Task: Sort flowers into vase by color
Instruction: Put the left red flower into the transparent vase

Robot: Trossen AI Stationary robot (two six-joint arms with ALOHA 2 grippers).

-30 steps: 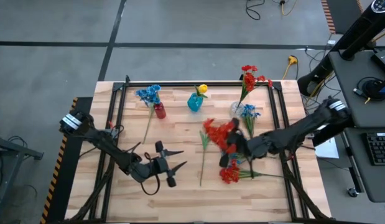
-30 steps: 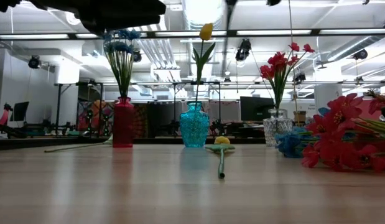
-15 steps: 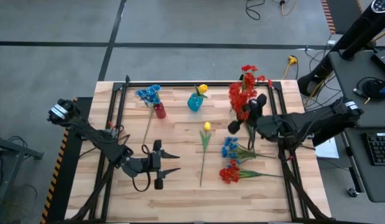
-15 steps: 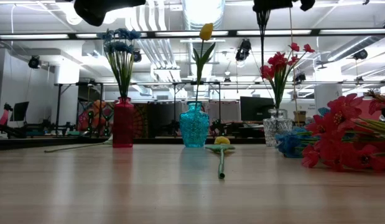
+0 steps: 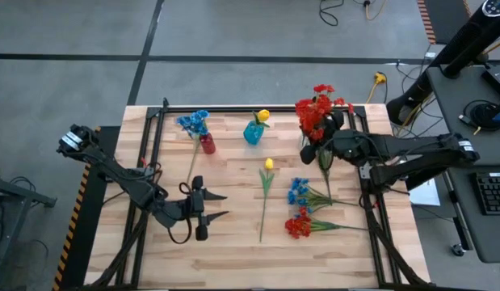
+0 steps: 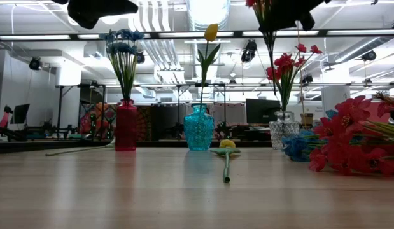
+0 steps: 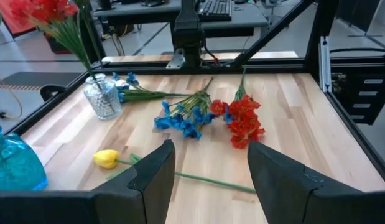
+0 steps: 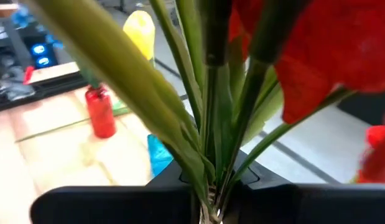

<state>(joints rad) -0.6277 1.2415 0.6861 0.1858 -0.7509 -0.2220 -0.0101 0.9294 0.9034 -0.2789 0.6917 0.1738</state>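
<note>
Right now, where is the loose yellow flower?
In the high view the yellow flower lies flat near the table's middle, just below the blue vase, left of the blue spray.

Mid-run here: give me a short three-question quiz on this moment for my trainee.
1. True or false: the right gripper is shut on a red flower spray.
2. Which vase holds a yellow flower? A red vase B blue vase C clear vase
3. Fill in: the loose yellow flower lies on the ___, with its stem pointing away from the vases.

Key: 1 true; 2 B; 3 table.
</note>
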